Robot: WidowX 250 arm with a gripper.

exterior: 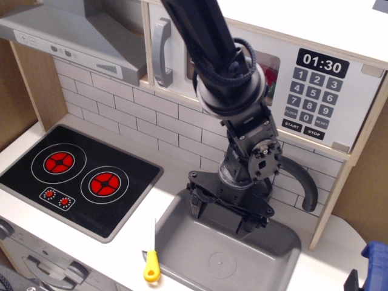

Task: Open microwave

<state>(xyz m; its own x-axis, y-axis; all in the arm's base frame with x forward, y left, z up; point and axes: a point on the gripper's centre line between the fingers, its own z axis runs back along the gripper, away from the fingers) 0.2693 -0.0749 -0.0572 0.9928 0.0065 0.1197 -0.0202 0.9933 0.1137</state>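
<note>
The microwave (pixel 339 66) sits high on the wall, with a white door, a grey vertical handle (pixel 162 53) at its left, a black clock display reading 01:30 (pixel 322 62) and a dark keypad (pixel 312 100). The door looks closed. My arm hides most of the window. My gripper (pixel 223 217) hangs over the grey sink (pixel 182 236), well below and right of the handle. Its fingers are spread apart and hold nothing.
A grey slanted range hood (pixel 79 42) hangs at the upper left. A black two-burner hob (pixel 79 176) lies at left. A dark faucet (pixel 303 182) curves behind the sink. A yellow-handled knife (pixel 151 257) lies at the sink's front left. A blue object (pixel 376 260) is at the right edge.
</note>
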